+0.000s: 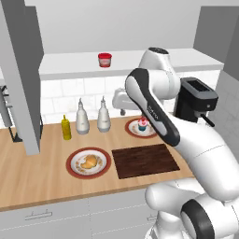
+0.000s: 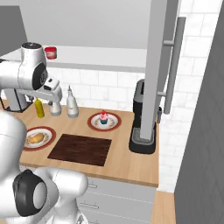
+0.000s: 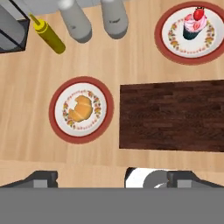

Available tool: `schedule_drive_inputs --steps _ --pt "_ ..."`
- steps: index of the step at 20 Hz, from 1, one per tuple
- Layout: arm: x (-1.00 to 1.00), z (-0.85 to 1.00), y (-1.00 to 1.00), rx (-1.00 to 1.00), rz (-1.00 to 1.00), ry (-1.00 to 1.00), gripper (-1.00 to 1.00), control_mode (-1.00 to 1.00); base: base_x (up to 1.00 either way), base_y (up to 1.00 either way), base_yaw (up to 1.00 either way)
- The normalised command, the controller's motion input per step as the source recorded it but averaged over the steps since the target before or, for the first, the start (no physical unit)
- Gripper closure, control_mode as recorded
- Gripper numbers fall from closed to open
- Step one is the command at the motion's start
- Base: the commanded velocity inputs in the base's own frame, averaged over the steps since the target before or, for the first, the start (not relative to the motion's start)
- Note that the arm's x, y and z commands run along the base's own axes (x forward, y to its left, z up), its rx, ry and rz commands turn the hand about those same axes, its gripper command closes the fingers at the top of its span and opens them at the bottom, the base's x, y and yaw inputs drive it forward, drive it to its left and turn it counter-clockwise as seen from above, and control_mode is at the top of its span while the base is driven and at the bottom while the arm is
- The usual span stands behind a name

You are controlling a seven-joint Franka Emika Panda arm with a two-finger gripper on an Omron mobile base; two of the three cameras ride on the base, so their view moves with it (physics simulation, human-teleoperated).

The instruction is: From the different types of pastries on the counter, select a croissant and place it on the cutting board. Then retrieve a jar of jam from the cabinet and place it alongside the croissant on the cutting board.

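Note:
The golden croissant (image 3: pixel 81 108) (image 1: pixel 88 162) (image 2: pixel 36 138) lies on a red-rimmed plate (image 3: pixel 58 94) on the wooden counter (image 1: pixel 28 177). Just right of it lies the dark cutting board (image 3: pixel 173 116) (image 1: pixel 144 160) (image 2: pixel 81 148), bare. A pink-frosted cupcake (image 3: pixel 194 25) (image 1: pixel 143 124) sits on a second plate behind the board. The jar of jam (image 1: pixel 105 59) (image 2: pixel 50 52), red-lidded, stands on the cabinet's white shelf (image 1: pixel 70 65). My gripper (image 3: pixel 114 178) hangs high above the counter's front part and looks straight down. It is open wide and holds nothing.
A yellow squeeze bottle (image 1: pixel 66 127) and two grey bottles (image 1: pixel 82 116) stand by the tiled wall. A black coffee machine (image 1: pixel 196 100) (image 2: pixel 142 118) stands at the right end. Open grey cabinet doors (image 1: pixel 23 79) (image 2: pixel 159 65) hang over both ends of the counter.

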Motion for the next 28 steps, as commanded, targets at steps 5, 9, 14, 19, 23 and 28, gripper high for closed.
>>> schedule_drive_inputs --steps 5,9,14,19,23,28 --pt "-0.47 0.00 0.57 0.00 -0.07 0.00 -1.00 -1.00 0.00 0.00 0.00" --pt "-0.07 0.00 0.37 0.02 -0.01 0.12 -1.00 -1.00 0.00 0.00 0.00" --pt "0.21 0.00 0.15 0.07 -0.05 0.06 -1.00 -1.00 0.00 0.00 0.00" --pt "0.14 -0.02 0.51 0.00 -0.08 0.08 -1.00 -1.00 0.00 0.00 0.00" --pt "0.00 -0.12 0.42 0.01 0.00 0.00 -1.00 -1.00 0.00 0.00 0.00" --pt "0.01 -0.12 0.00 0.02 0.00 0.00 -1.00 -1.00 0.00 0.00 0.00"
